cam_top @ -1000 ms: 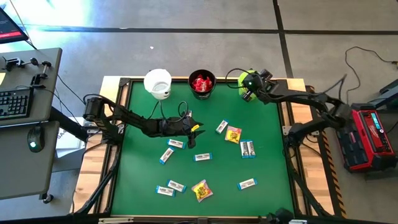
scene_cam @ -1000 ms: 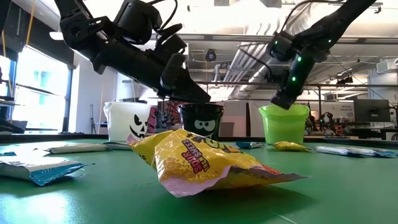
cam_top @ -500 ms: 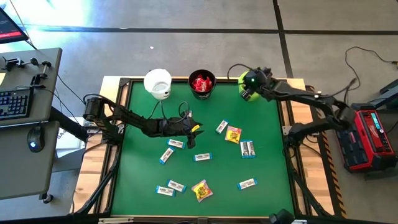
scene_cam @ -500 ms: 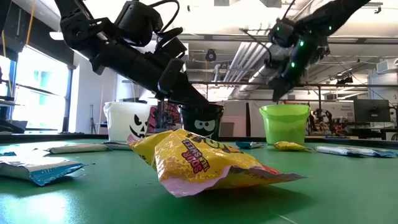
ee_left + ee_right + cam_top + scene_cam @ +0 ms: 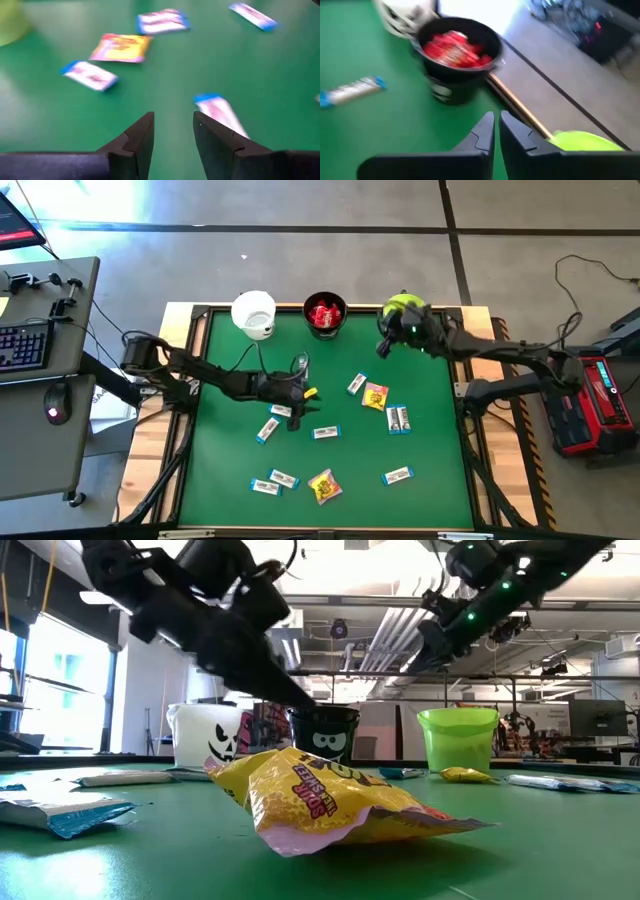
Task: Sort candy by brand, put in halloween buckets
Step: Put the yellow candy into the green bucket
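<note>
Grey concrete floor (image 5: 330, 240) crossed by dark seams; desk (image 5: 45, 370) with keyboard (image 5: 22, 345) at left; bright window (image 5: 60, 690) left.

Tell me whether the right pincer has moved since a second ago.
Yes. In the high view the right pincer, shut and empty, has pulled back from over the lime green bucket toward the black bucket's side, above the green mat.

arms: dark, jointed | loose black cables | right arm (image 5: 500, 350): green light at wrist | tool fingers (image 5: 135, 145): black, wedge-shaped
</note>
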Robot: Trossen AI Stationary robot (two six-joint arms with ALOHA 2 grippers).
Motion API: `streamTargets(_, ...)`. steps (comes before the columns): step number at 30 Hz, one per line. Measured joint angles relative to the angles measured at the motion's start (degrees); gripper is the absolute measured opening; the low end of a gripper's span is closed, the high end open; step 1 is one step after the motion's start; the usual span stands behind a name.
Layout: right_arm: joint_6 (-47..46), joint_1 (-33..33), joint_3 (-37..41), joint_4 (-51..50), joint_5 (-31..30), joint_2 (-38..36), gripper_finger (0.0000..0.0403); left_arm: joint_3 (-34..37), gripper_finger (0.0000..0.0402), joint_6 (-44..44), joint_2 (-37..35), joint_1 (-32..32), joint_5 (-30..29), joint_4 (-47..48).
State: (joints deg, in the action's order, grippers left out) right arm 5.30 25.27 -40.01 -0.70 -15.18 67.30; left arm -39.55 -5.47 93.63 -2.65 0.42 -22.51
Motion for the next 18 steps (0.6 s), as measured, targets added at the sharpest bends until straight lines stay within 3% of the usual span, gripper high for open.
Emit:
streamTargets(7,-4.02,-11.34,8.24,11.61,-3.44,-0.23,0.0004,-1.35,0.0122,-10.58,-1.67,-7.09,5.65,10.96)
streamTargets(18,-10.43,-27.3,10.18,11.92,-16.28,-0.23,0.0001,-3.95,0.0126,-13.24,-1.06,-18.26,6.64,13.2)
